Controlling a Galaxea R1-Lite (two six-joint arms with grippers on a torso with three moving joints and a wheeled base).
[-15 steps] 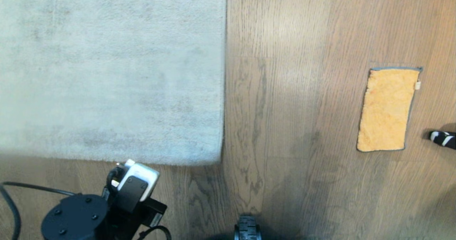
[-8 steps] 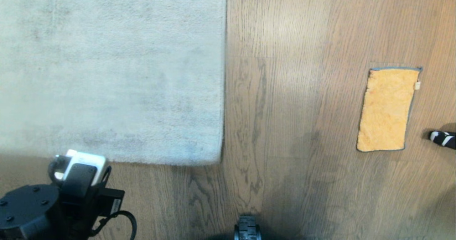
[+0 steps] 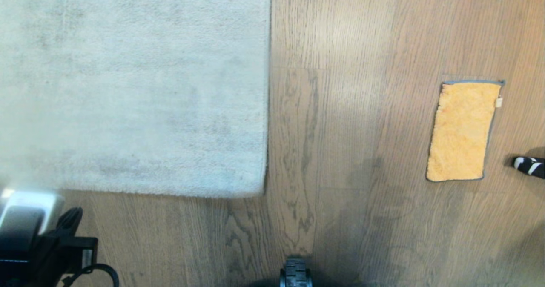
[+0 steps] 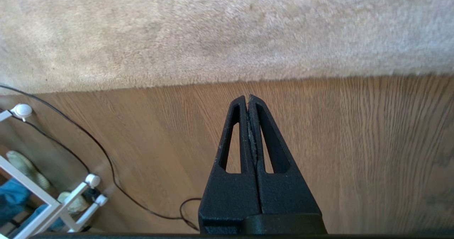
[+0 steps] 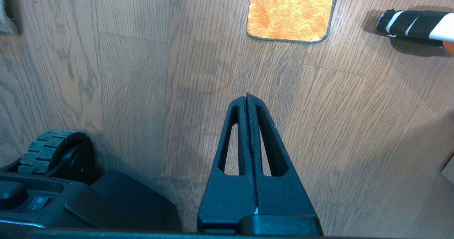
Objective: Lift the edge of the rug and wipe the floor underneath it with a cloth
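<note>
Swung leftward along the near border of the rug since a second ago, from near the rug's middle to the far left corner of the head view: the left arm point(image 3: 30, 236). Everything else unmoved. From the wrist, left gripper point(image 4: 248, 99) pressed fully together, empty, hanging over bare floor point(image 3: 340, 150) just short of the rug edge point(image 4: 227, 83), not touching it. Beside it, a thin black cable point(image 4: 106, 161) and part of a white frame point(image 4: 53, 203). Rug corner point(image 3: 262, 191) flat on the planks. Farther right, a base wheel point(image 3: 295, 274). Right gripper point(image 5: 247, 98) likewise closed tight and empty. Cloth point(image 3: 463, 131) spread flat on the floor, well apart from the rug. At the far right, a black-and-white striped object point(image 3: 529, 165).
</note>
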